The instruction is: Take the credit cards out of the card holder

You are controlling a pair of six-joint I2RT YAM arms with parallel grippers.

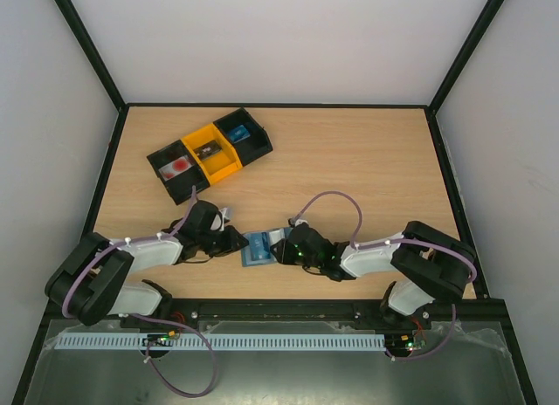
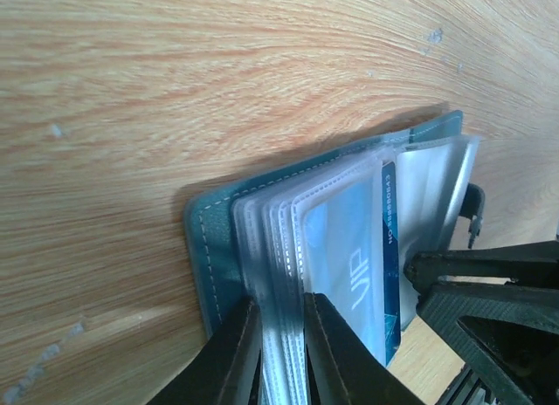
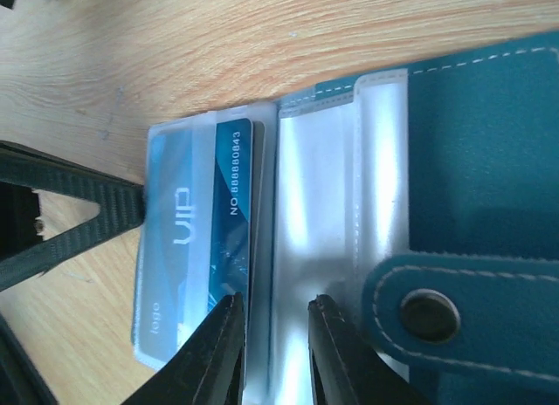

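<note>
Clamping card holder (image 1: pixel 258 248): neither gripper yet.

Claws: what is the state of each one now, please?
Left claw: slightly open, closing on the card holder's clear sleeves.
Right claw: part open, at one of the card holder's clear sleeves.
</note>
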